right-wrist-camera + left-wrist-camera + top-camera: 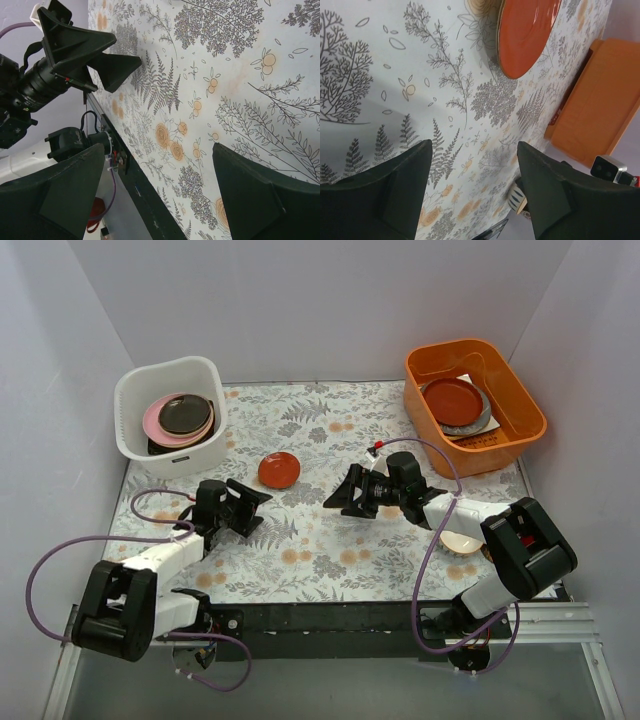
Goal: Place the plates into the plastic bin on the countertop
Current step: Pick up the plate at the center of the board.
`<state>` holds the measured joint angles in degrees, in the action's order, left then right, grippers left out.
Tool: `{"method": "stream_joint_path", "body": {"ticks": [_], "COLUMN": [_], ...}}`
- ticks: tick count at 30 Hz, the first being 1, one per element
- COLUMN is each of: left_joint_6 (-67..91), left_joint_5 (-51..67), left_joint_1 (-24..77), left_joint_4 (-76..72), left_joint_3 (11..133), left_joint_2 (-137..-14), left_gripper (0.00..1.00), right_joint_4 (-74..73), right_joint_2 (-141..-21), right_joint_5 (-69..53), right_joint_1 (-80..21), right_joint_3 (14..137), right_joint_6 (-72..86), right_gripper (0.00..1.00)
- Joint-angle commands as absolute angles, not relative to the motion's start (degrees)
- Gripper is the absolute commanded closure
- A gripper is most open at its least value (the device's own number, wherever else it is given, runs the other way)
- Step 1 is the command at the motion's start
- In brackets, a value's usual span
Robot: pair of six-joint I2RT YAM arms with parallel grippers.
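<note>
On the fern-print countertop (330, 560), the plastic bin (135, 390), its stacked plates (185, 415) half hidden, sits beyond the left gripper (262, 510), whose empty jaws stand apart just short of an orange-red plate (279, 470). The right gripper (338, 502) gapes wide, empty; a pale plate (462, 542) behind it is mostly hidden.

- No txt reading legibly in any view.
- Dark label (181, 456) on plastic bin (140, 440) front: looking too small to read.
- Sticker (487, 440) on orange tub (520, 405): blurring out.

Orange tub (480, 457) at far right, pale enclosure walls (320, 300) behind, black rail (320, 618) along near edge
</note>
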<state>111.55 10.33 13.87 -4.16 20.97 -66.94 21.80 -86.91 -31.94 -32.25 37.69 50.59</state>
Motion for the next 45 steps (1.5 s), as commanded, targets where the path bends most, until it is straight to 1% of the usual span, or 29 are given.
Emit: {"method": "stream_joint_path", "body": {"ticks": [1, 6, 14, 19, 22, 23, 26, 27, 32, 37, 40, 45], "left_joint_6": [116.2, 116.5, 115.8, 116.1, 116.0, 116.1, 116.0, 115.9, 115.7, 114.8, 113.7, 109.6], "left_joint_5": [6.4, 4.2, 5.3, 5.4, 5.4, 5.4, 6.1, 6.4, 6.8, 6.8, 6.9, 6.4], "left_joint_1": [13.6, 13.5, 13.6, 13.5, 13.6, 13.5, 13.5, 13.5, 13.6, 13.5, 13.6, 14.5], "left_joint_4": [-9.8, -10.8, -12.7, -15.0, -15.4, -15.8, -17.2, -17.4, -18.3, -18.3, -17.9, -17.1], "left_joint_3": [22.1, 25.7, 32.8, 33.7, 34.2, 34.2, 34.2, 34.2, 33.9, 33.8, 34.2, 35.2], "left_joint_2": [-69.4, -75.7, -89.6, -92.9, -94.8, -95.3, -97.0, -97.6, -99.3, -99.9, -99.3, -94.8], "left_gripper": [0.33, 0.35, 0.39, 0.43, 0.52, 0.61, 0.78, 0.81, 0.89, 1.00, 1.00, 1.00], "right_joint_4": [23.3, 23.2, 22.6, 22.3, 22.1, 22.1, 22.0, 21.8, 21.4, 21.3, 21.3, 21.4], "right_joint_2": [-85.8, -85.8, -86.0, -86.5, -86.7, -86.7, -86.7, -86.3, -84.9, -84.6, -84.6, -84.6], "right_joint_5": [-33.0, -33.1, -33.0, -33.1, -33.1, -33.2, -33.0, -32.6, -31.4, -31.5, -31.5, -31.5], "right_joint_1": [-32.0, -32.0, -32.0, -31.9, -31.8, -31.7, -31.6, -31.6, -31.3, -31.0, -31.0, -30.9], "right_joint_3": [37.5, 37.4, 37.6, 37.9, 37.9, 37.9, 37.9, 37.6, 37.3, 37.1, 37.0, 37.1], "right_joint_6": [49.7, 49.7, 49.2, 49.0, 48.9, 48.9, 48.8, 48.9, 48.7, 48.6, 48.7, 48.7], "right_gripper": [0.04, 0.04, 0.04, 0.04, 0.04, 0.04, 0.04, 0.04, 0.04, 0.04, 0.04, 0.04]}}
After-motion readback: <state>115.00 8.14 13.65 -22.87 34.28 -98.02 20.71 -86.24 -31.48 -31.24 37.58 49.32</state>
